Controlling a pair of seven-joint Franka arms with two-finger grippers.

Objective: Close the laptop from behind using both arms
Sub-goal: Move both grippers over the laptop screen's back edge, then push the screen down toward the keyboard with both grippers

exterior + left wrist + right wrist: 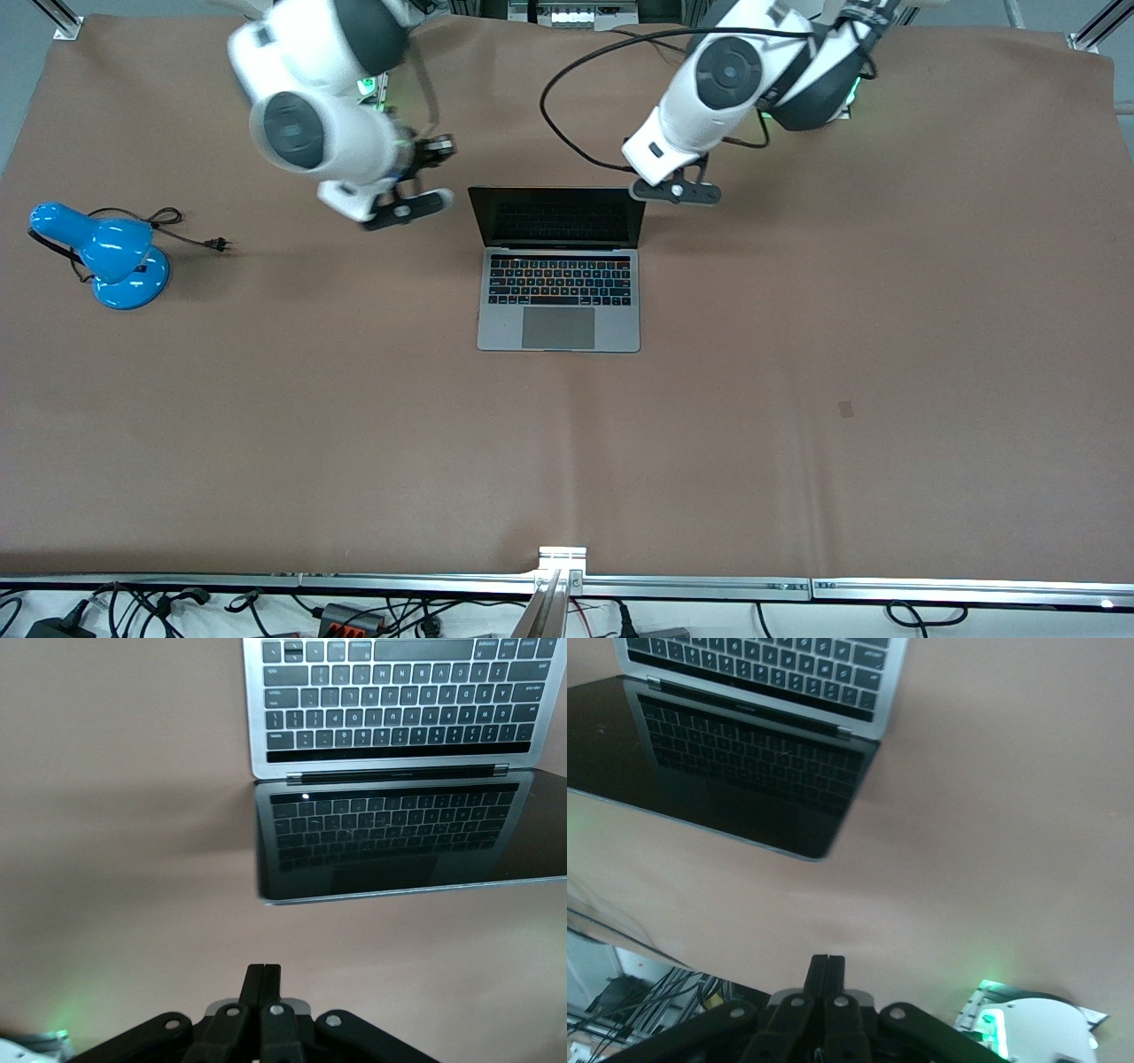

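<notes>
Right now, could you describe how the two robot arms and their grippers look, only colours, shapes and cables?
Both arms are glossy white, with rounded segments and round black joint caps. The left arm carries a long looping black cable; small green lights glow near both. Each ends in a black two-finger gripper: the left gripper and right gripper have slim flat fingers on black linkage bars with silver pivots.

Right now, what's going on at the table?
Two Franka arms are set to close the open laptop. Its screen is up, facing the front camera, and nothing touches it yet. The left gripper is shut, over the table by the lid's top corner toward the left arm's end. The right gripper is shut too, by the lid's corner toward the right arm's end. A blue desk lamp sits unplugged at the right arm's end of the table.
</notes>
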